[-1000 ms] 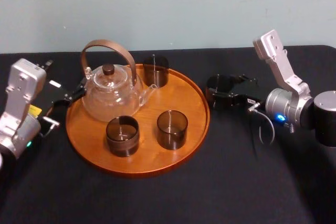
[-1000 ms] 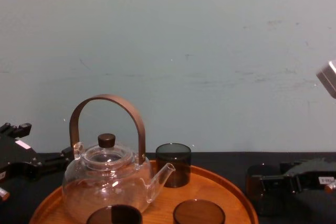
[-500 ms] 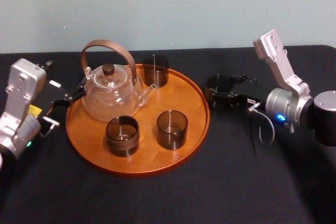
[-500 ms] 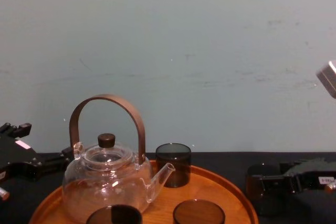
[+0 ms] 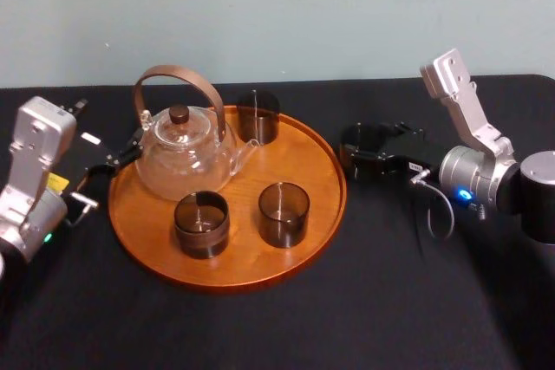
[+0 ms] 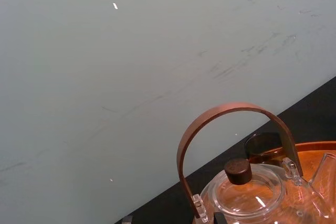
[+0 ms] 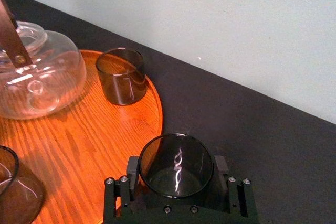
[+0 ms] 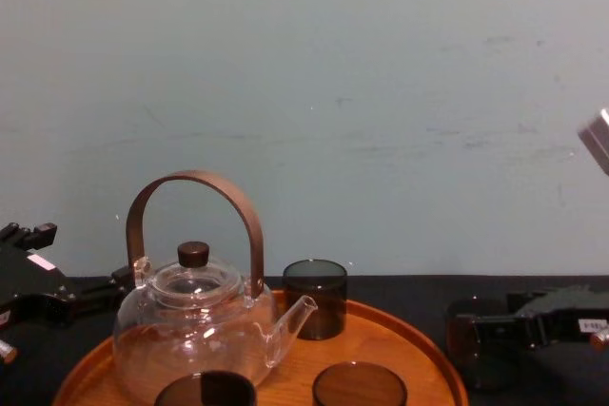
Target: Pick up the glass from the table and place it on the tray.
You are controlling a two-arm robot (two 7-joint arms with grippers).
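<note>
A dark smoked glass [image 7: 176, 163] stands upright between the black fingers of my right gripper [image 7: 176, 167], whose pads press it on both sides. In the head view this glass [image 5: 356, 139] and the right gripper [image 5: 364, 153] are over the black table [image 5: 390, 301], just off the right rim of the round wooden tray [image 5: 332, 210]. From the chest, the glass [image 8: 479, 344] sits low at the right, beside the tray [image 8: 440, 360]. My left gripper [image 5: 126, 152] rests by the tray's left edge, near the teapot.
On the tray stand a glass teapot [image 5: 182, 160] with a brown arched handle and three dark glasses: one at the back [image 5: 258, 116], two in front [image 5: 201, 224] [image 5: 284, 213]. The tray's right part nearest the held glass is bare wood.
</note>
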